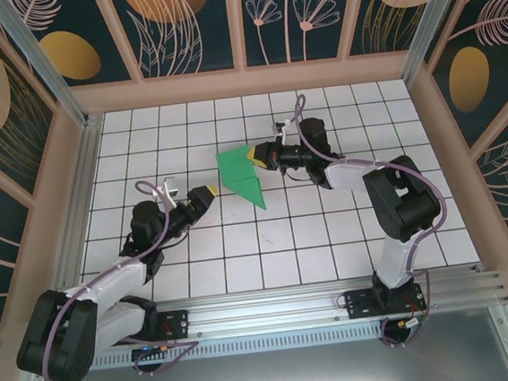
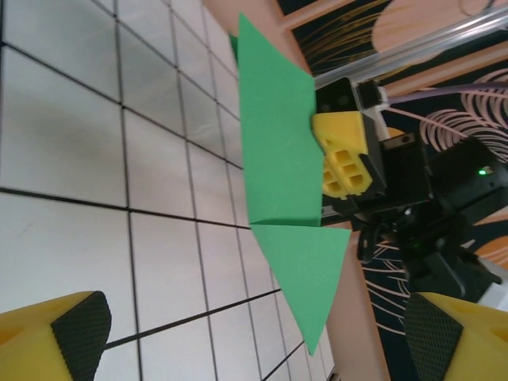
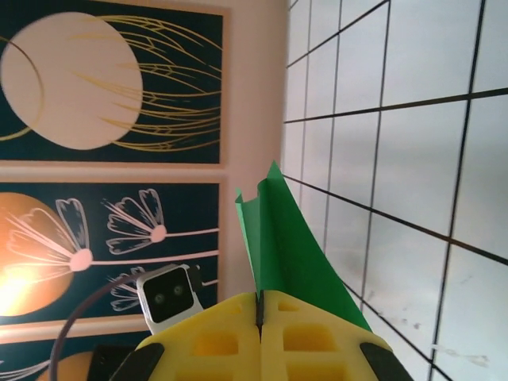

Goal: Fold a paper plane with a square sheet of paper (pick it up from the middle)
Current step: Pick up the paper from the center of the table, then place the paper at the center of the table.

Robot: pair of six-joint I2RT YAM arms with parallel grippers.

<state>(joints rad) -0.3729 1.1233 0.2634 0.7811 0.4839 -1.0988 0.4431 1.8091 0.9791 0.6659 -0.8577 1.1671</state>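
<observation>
Green paper point(image 1: 239, 174) pinched btwn R fingers point(image 3: 214, 349), L fingers point(image 2: 63, 333) spread, nearby

Your view is of a purpose-built robotics lab cell: a white grid-tiled table point(image 1: 277, 242) boxed in by wall panels point(image 1: 184, 26) printed with flowers and leaves. Along the table's near edge, an aluminium rail point(image 1: 273, 298) carries two cabled robot arms point(image 1: 400, 212), and bare aluminium posts point(image 1: 39, 62) rise from the table's far corners.
</observation>
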